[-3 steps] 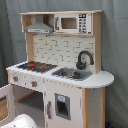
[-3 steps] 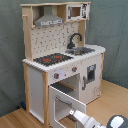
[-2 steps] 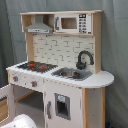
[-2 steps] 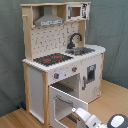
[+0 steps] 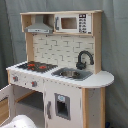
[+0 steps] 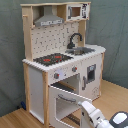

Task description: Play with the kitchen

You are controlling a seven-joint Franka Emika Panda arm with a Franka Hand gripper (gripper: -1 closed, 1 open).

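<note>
We're low by the kitchen [image 6: 62,60], arm [image 6: 95,116] reaching in at its open oven door [image 6: 65,102], likely to swing it; we can't tell whether the hand is open or closed. The kitchen stands on the wooden floor [image 6: 117,92] against a grey curtain [image 5: 115,40]: white and light wood, red-ringed hob [image 5: 37,65] at the counter's end, black faucet [image 5: 84,59] over the sink [image 5: 71,74].

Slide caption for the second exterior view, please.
Toy kitchen with its oven door swung open, the robot arm at lower right.
</note>
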